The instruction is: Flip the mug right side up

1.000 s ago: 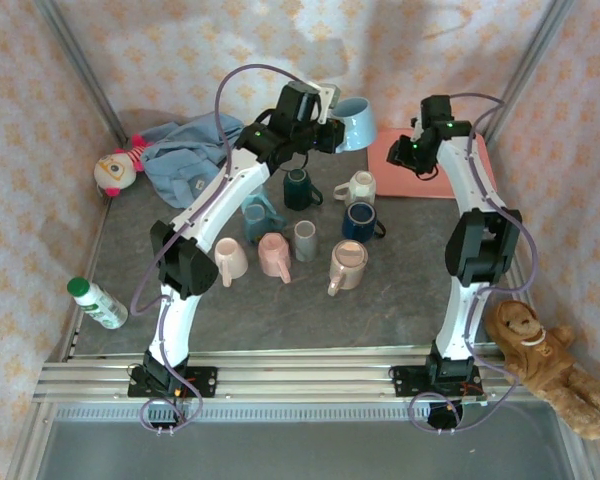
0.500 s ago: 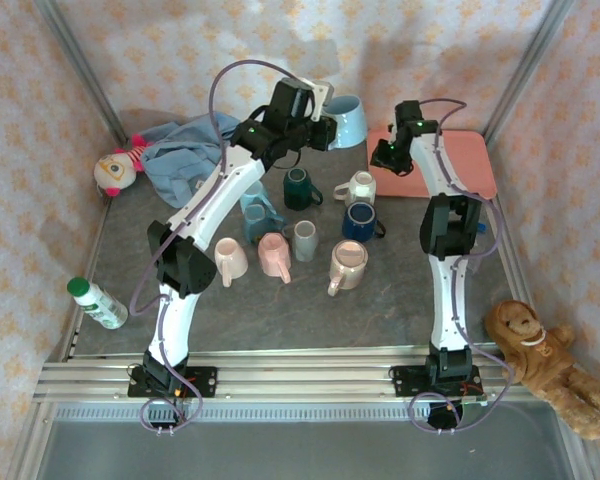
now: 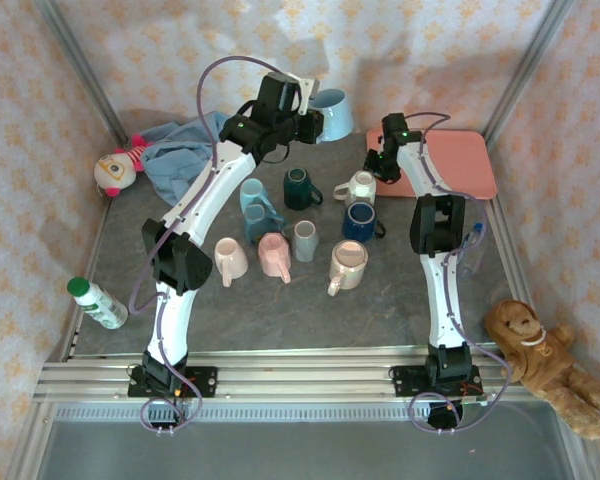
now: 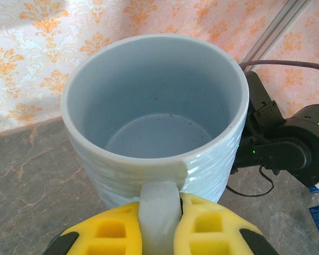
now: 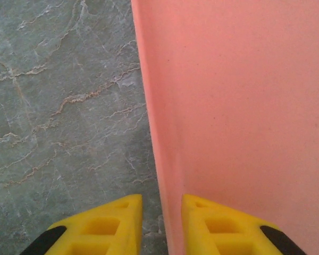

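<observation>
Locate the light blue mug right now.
In the top view the light blue mug is at the back of the table, between the blue cloth and the pink mat, its handle pinched in the left gripper.

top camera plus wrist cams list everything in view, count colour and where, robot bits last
light blue mug: 1, light blue, held at the far side
teal mugs: 2 it seems, mid-table left
dark green mug: 1, mid-table
white mug: 1, near the tray
navy mug: 1, right of centre
grey mug: 1, centre
pink mugs: 2, near row
beige mug: 1, near row right
tray: 1, salmon, far right
cloth: 1, blue, far left
doll: 1, white and pink, left edge
bottle: 1, white with green cap, near left
plush monkey: 1, brown, near right
left gripper: jaws shut on the light blue mug's handle
right gripper: jaws slightly apart over the tray's edge
</observation>
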{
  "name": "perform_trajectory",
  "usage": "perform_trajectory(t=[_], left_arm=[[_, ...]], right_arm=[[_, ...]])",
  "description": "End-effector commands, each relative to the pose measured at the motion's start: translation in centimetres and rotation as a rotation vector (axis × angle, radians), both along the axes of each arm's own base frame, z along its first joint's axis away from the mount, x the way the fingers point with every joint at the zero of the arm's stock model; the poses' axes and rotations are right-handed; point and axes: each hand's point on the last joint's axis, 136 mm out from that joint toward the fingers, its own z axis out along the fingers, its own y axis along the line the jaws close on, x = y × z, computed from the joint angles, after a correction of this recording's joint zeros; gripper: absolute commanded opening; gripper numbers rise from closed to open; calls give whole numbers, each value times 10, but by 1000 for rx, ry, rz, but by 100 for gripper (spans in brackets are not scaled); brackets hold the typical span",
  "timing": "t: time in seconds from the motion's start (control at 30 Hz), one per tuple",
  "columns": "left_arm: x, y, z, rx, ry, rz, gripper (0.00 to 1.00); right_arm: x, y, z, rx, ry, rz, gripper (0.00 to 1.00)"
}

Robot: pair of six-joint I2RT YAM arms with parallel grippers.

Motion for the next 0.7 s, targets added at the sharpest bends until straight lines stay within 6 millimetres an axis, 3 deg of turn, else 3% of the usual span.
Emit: perform_trajectory(t=[0.0,0.2,0.3,0.5,0.67], left_arm=[[-5,4,64,-64,-157,-25,0],[-5,6,60,-56,-145,-29,0],[-8,8,61,-53,-144,-28,0],[-8,9,60,-56,-145,-31,0],[0,6,54,-60,-146,-25,0]], right_arm=[[7,20,4,72,-26,28,25],[4,47,3,205,-13,69,25],[6,52,13,207,-40,86,25],[19,54,57,213,-154,92,25],[32,26,94,180,-228,0,31]])
